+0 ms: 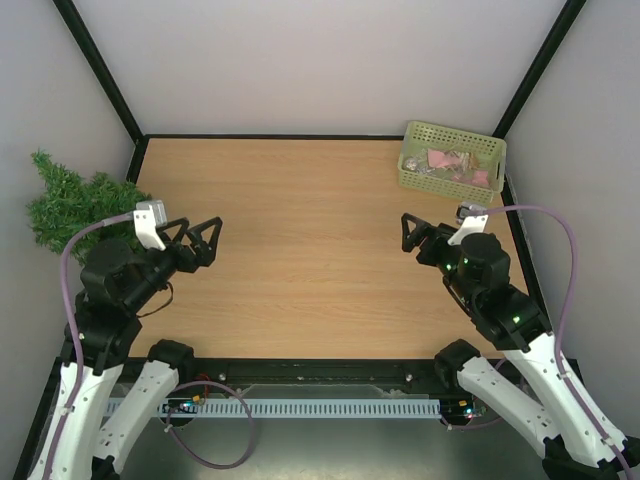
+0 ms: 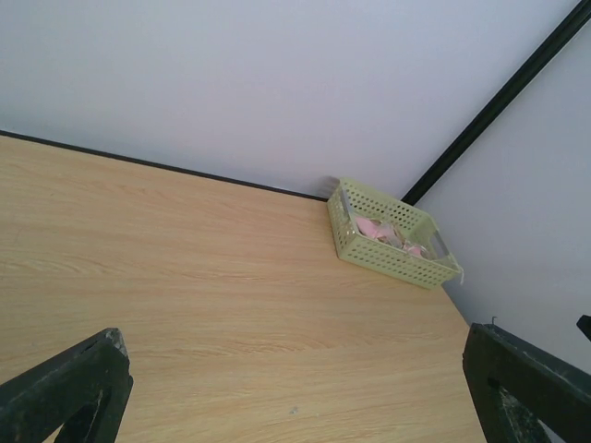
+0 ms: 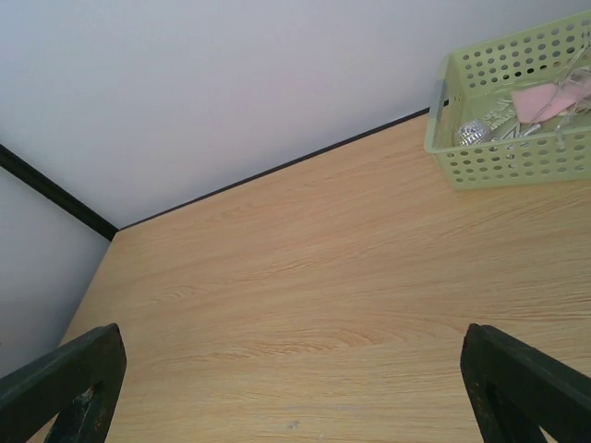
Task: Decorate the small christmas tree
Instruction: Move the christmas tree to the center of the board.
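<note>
Wide stretch of tabletop (image 1: 310, 250) between my claws; walls close on left, right & far edges. Small christmas tree (image 1: 70, 205) sits off the left edge vs the wall, just left of my left arm, seen in top view only. Wrist cams miss it; both show the pale green basket (image 1: 452, 158) in far right corner w/ pink & silvery bits. Left claw (image 1: 203, 232) & right claw (image 1: 412, 232) both spread wide, gripping nothing.

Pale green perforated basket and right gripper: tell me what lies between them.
Bare light wooden tabletop separates basket and right gripper, shown in the top view.
</note>
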`<state>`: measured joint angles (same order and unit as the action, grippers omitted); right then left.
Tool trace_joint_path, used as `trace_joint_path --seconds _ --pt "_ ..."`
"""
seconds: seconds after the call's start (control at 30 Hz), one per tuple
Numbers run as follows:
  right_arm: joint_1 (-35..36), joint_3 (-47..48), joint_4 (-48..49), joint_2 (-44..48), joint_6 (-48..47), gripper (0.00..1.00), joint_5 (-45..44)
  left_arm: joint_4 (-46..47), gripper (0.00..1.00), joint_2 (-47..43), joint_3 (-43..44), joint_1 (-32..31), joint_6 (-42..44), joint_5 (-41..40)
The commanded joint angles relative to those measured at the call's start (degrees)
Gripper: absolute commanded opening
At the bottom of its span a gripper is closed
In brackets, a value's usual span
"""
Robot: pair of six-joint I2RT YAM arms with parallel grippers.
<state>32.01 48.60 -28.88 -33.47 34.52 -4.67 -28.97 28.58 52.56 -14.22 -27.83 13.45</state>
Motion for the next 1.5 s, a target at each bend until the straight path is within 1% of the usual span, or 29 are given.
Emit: trace_joint_path --seconds 0.0,0.1,0.2,0.23,0.3,0.37,0.43,0.53,0.6,0.7,0.73,0.83,0.93,1.0,1.13,1.23,1.33,1.4,1.47 --pt "0.26 -0.74 0.68 1.2 0.19 0.98 -2.05 0.54 0.99 -0.51 -0.68 0.05 1.36 -0.25" --pt "0.25 -1.16 2.6 1.24 1.07 0.98 -3.31 -0.38 0.99 0.08 -0.29 0.01 2.39 0.27" --pt "0.25 -2.42 6.8 0.08 1.52 0.98 -3.8 -2.56 0.99 0.4 -0.3 0.02 3.64 -1.81" --pt "0.25 -2.58 8.09 -0.78 3.05 0.98 -4.62 -3.18 0.99 0.26 -0.59 0.04 4.11 -2.75" --pt "0.25 -2.17 10.45 -3.69 3.21 0.98 -8.53 -4.46 0.99 -0.06 -1.58 0.04 4.81 -5.09" --pt "0.25 -1.45 13.12 -7.0 1.33 0.98 -12.29 -5.06 0.99 -0.63 -3.15 0.06 5.31 -7.03" --pt "0.25 -1.03 16.62 -11.25 -1.87 0.98 -15.35 -4.74 0.99 -1.31 -5.28 0.07 4.48 -8.09" --pt "0.2 -2.32 25.47 -19.97 -7.99 0.98 -17.02 -3.02 0.99 -2.03 -8.22 0.03 4.36 -6.58" --pt "-0.67 1.43 25.17 -27.59 -9.81 0.98 -18.48 -2.55 0.99 -1.89 -8.71 0.0 4.2 -6.42" --pt "-3.35 6.85 26.51 -37.63 -13.18 1.0 -16.25 -2.78 0.99 -1.74 -8.74 0.0 4.27 -6.22" --pt "-4.6 8.56 27.05 -40.44 -13.46 0.96 -15.24 -2.93 0.99 -1.72 -8.97 0.02 4.32 -6.1" --pt "-8.74 12.38 28.47 -48.38 -14.05 0.75 -11.48 -3.2 0.99 -2.08 -9.31 0.01 4.19 -6.18" --pt "-11.2 14.36 29.52 -54.88 -15.26 0.64 -7.83 -3.03 0.99 -3.2 -9.76 0.05 4.2 -6.01" --pt "-13.04 17.59 29.02 -59.04 -15.53 0.58 -6.21 -2.81 1.0 -4.16 -10.11 0.05 3.95 -6.34" --pt "-15.58 26.4 26.02 -67.19 -16.92 0.55 -3.11 -2.47 0.99 -4.55 -10.46 0.05 4.06 -5.87" --pt "-16.11 32.47 23.18 -72.91 -18.95 0.55 -5.53 -2.49 0.99 -4.03 -10.62 0.04 4.1 -5.71" --pt "-16.98 37.75 20.09 -77.62 -19.75 0.55 -5.39 -2.47 0.99 -4.03 -10.69 -0.01 4.1 -5.72" --pt "-17.52 40.82 17.73 -80.45 -19.63 0.56 -5.78 -2.49 0.99 -4.23 -10.68 -0.02 4.02 -5.85" --pt "-18.05 41.81 16.43 -82.36 -19.58 0.58 -5.67 -2.57 0.99 -4.49 -10.79 -0.01 3.91 -6.04"
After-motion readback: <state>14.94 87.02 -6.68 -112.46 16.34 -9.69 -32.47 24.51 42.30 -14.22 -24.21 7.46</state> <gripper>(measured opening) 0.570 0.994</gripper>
